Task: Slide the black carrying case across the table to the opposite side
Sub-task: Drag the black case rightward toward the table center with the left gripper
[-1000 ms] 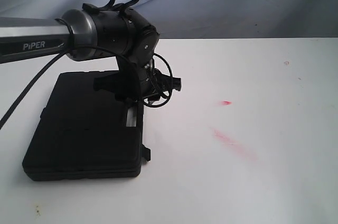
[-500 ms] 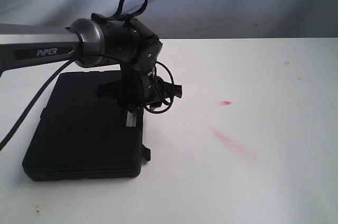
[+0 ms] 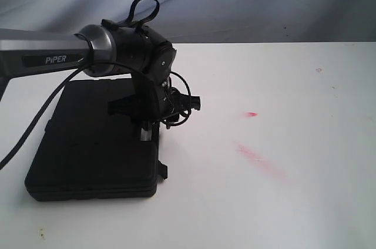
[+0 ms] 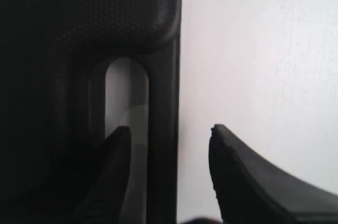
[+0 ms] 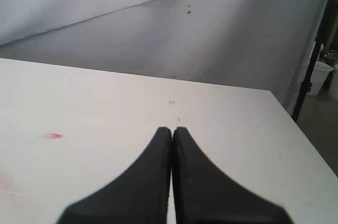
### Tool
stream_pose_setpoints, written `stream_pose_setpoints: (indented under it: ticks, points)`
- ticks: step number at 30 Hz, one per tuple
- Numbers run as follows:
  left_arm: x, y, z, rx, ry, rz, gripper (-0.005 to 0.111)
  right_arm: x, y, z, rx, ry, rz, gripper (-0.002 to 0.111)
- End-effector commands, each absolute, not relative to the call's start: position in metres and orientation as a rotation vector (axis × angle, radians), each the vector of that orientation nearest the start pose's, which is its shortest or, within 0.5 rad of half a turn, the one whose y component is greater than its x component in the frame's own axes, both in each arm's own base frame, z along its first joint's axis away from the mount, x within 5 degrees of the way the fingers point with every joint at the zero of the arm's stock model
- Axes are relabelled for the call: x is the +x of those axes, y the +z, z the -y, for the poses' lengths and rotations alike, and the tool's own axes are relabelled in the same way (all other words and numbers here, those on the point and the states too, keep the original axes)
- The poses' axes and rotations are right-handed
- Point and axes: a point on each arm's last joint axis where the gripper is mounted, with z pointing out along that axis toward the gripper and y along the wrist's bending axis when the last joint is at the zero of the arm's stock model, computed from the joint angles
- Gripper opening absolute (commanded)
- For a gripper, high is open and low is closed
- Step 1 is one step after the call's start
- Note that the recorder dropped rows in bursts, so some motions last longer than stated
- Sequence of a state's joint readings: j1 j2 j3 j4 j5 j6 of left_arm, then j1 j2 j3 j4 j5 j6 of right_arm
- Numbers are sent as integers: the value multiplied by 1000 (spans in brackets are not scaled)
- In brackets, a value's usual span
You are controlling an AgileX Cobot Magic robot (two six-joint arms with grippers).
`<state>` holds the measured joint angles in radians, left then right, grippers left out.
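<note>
The flat black case [image 3: 88, 143] lies on the left of the white table [image 3: 282, 202], its handle edge facing the middle. My left gripper [image 3: 149, 133] points down at that edge and is open. In the left wrist view the left gripper [image 4: 169, 129] straddles the handle bar [image 4: 163, 92]: one finger [image 4: 113, 160] sits in the handle cutout, the other [image 4: 237, 176] hangs over bare table outside the case [image 4: 79, 23]. My right gripper [image 5: 172, 129] is shut on nothing above the table [image 5: 105, 108]. It does not show in the exterior view.
Red smears [image 3: 258, 158] and a small red spot [image 3: 251, 114] mark the tabletop right of the case. A grey backdrop [image 3: 264, 2] hangs behind the table. In the right wrist view the table's edge [image 5: 296, 129] runs beside a white bucket [image 5: 319, 76].
The left arm has reached a little lower, bringing its fingers down around the handle bar. The case has not moved.
</note>
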<state>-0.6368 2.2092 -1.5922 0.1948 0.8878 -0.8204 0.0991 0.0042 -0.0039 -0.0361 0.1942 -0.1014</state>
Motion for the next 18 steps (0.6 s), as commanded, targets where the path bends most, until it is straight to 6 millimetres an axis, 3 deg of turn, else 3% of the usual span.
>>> stream_pose_setpoints:
  ticks: [1, 5, 13, 18]
  points:
    - [365, 129, 250, -115, 11, -2928, 45, 56, 196, -5, -179, -32, -1669, 0]
    - [365, 126, 250, -123, 8, -2937, 37, 56, 196, -5, -179, -32, -1669, 0]
    - [365, 124, 251, -130, 3, -2945, 1, 56, 196, -5, -179, -32, -1669, 0]
    - [363, 124, 255, -167, -67, -2960, 0, 56, 196, -5, -179, -32, -1669, 0]
